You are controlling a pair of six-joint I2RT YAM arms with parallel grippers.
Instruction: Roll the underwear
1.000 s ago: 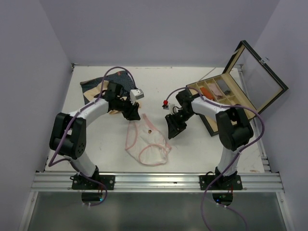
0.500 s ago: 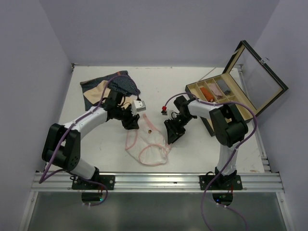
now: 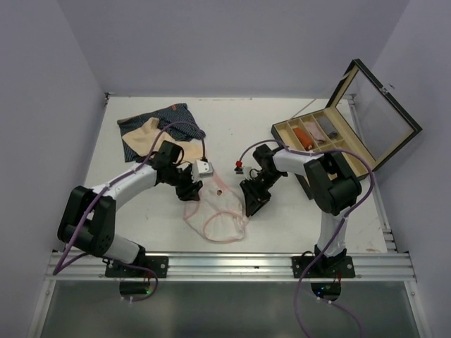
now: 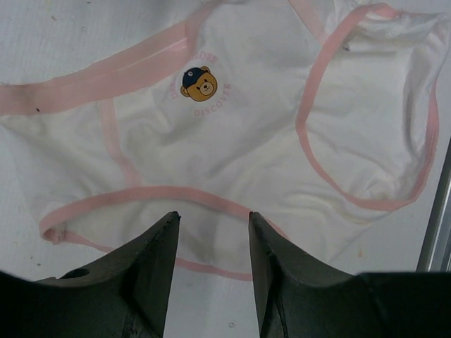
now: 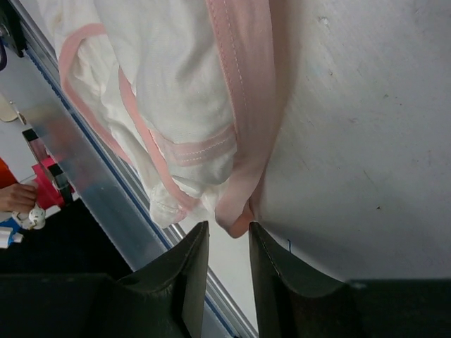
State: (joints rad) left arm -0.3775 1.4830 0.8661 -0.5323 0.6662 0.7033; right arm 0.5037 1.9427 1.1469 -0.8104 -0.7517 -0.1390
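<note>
Your left gripper (image 4: 211,264) has its jaws apart over the near hem of the pink-and-white underwear (image 4: 239,141). It lies flat and unrolled on the table (image 3: 296,225). Your right gripper (image 5: 225,271), jaws narrowly apart, sits at its waistband corner and grips nothing. The beige underwear (image 3: 148,132) and the navy striped underwear (image 3: 180,116) lie heaped behind, so all three are yet to be rolled.

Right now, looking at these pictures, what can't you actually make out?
- Navy striped garment: top view, partly under the beige garment.
- Wooden box contents: top view, too small to name.
- Pink-and-white underwear: left wrist view, cut off by the top edge.
- Right end effector: right wrist view, the hem's tip sits at its fingertips; gripped or not is unclear.
</note>
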